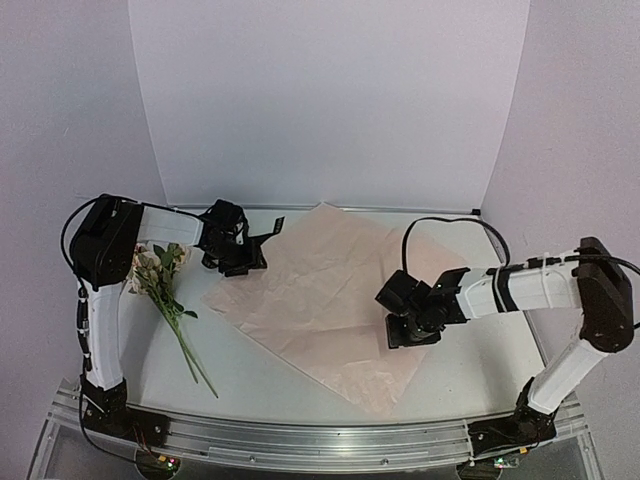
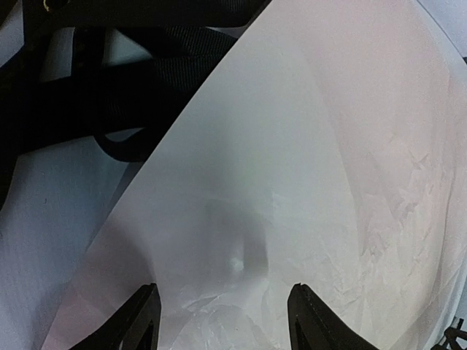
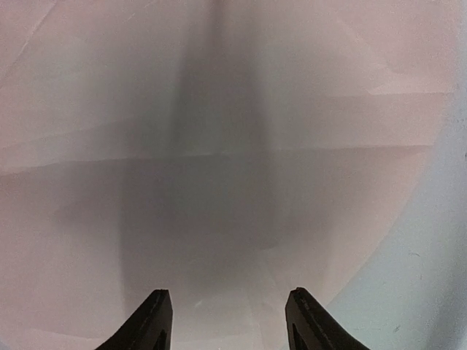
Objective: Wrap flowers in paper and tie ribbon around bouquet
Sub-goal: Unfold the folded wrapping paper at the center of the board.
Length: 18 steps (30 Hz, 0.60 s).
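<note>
The pink paper (image 1: 325,295) lies spread flat across the middle of the table. The flowers (image 1: 160,270) lie left of it, blossoms toward the back and stems running to the front. My left gripper (image 1: 238,255) hovers open at the paper's left corner; in the left wrist view its jaws (image 2: 222,292) stand apart over crinkled paper (image 2: 306,182). The black ribbon (image 2: 139,95) lies beside that edge, and a short strip of ribbon (image 1: 270,230) shows from above. My right gripper (image 1: 410,325) is low over the paper's right part, open (image 3: 228,295), with only flat paper (image 3: 219,146) between the fingers.
A white curved backdrop (image 1: 330,100) closes off the back. The bare white tabletop (image 1: 470,360) shows to the right of the paper and along the front, ending at the metal rail (image 1: 320,440) by the arm bases.
</note>
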Tool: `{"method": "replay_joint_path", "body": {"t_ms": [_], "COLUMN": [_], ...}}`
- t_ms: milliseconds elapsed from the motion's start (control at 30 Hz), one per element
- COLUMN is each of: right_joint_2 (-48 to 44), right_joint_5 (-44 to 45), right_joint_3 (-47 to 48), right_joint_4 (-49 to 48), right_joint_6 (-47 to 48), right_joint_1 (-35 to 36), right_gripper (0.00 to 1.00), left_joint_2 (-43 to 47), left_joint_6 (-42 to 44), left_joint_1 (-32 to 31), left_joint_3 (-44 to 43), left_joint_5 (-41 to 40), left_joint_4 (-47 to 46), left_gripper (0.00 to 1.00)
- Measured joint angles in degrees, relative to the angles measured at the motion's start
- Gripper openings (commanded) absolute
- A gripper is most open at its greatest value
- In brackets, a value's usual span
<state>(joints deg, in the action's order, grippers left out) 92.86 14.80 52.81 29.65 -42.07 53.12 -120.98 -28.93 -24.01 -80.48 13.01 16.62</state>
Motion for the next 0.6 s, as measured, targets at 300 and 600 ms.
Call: {"method": "replay_joint_path", "body": {"t_ms": [300,600], "right_joint_2": [6.73,10.01], "right_joint_5": [4.12,2.19], "right_joint_3": [2.76,6.79], "right_joint_4": [0.73,4.02], "right_joint_6": [-6.4,-13.86], "right_joint_1": [7.93,14.28], "right_gripper": [0.44,0.4], "left_joint_2": [-3.34,-4.78], "left_joint_6": [1.06,2.13], "left_joint_1": [0.21,0.71], "left_joint_3": [-5.66,-7.94], "left_joint_5": [-1.43,-1.62], "left_joint_4": [2.49,2.96], "left_gripper": [0.62,0.62]}}
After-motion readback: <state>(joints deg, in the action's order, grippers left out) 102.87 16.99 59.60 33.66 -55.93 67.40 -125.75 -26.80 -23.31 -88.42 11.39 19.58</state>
